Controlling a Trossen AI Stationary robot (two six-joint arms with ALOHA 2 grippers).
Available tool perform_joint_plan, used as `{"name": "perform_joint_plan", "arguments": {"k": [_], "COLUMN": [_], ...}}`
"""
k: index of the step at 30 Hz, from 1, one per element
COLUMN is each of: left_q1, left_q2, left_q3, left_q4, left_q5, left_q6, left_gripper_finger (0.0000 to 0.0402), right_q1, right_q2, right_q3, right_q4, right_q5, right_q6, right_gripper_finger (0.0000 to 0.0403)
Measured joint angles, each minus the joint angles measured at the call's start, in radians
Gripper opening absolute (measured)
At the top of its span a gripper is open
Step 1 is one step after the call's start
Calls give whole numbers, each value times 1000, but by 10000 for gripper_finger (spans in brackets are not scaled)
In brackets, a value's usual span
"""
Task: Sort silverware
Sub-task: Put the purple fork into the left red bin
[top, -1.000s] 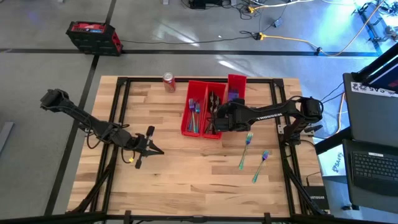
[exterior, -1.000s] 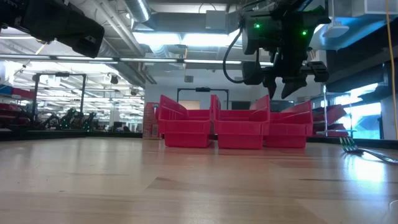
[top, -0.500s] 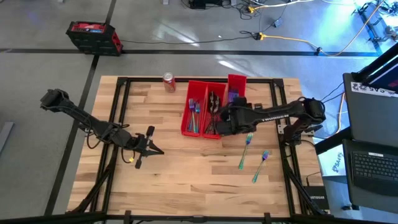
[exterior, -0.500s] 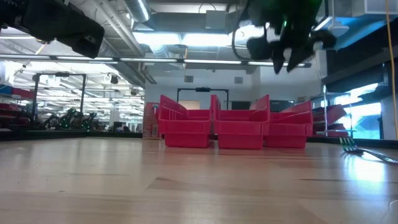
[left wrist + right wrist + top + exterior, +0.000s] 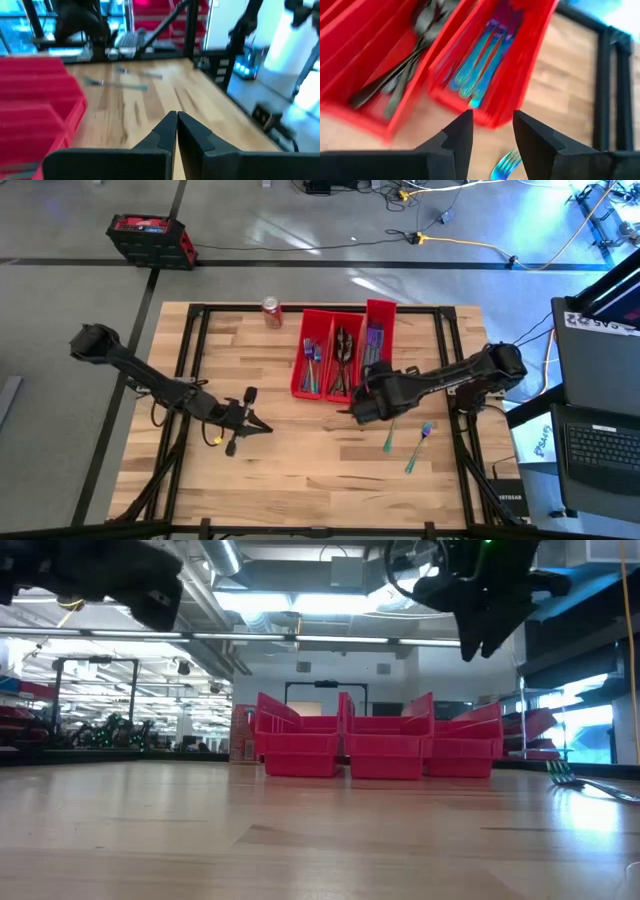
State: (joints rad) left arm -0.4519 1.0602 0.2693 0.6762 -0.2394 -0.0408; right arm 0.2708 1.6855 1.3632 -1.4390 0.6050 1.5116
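The right gripper [image 5: 489, 131] hangs over the wooden table [image 5: 300, 450] just in front of the three long red plastic bins [image 5: 343, 360], jaws partly open with nothing between them. An iridescent teal fork [image 5: 504, 165] lies on the wood right below that gap. A second teal fork [image 5: 418, 446] sits nearby. The left gripper [image 5: 176, 131] is pinched shut and empty, well apart from the bins.

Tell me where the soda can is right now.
In the high view the red soda can stands upright near the table's far edge, just left of the three red bins, well away from both grippers.
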Motion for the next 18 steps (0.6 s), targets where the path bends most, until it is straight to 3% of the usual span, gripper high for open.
{"name": "perform_joint_plan", "arguments": {"k": [6, 13, 18], "left_q1": [0, 1, 41], "left_q2": [119, 259, 379], "left_q3": [47, 195, 324], "left_q4": [52, -45, -43], "left_q5": [0, 11, -12], "left_q6": [3, 71, 178], "left_gripper_finger": [0, 0, 0], "right_q1": [35, 130, 181], "right_q2": [0, -37, -186], "right_q3": [0, -42, -181], "right_q4": [105, 11, 26], "right_q5": [-96, 11, 15], "right_q6": [-62, 26, 75], "right_gripper_finger": [124, 123, 102]}}
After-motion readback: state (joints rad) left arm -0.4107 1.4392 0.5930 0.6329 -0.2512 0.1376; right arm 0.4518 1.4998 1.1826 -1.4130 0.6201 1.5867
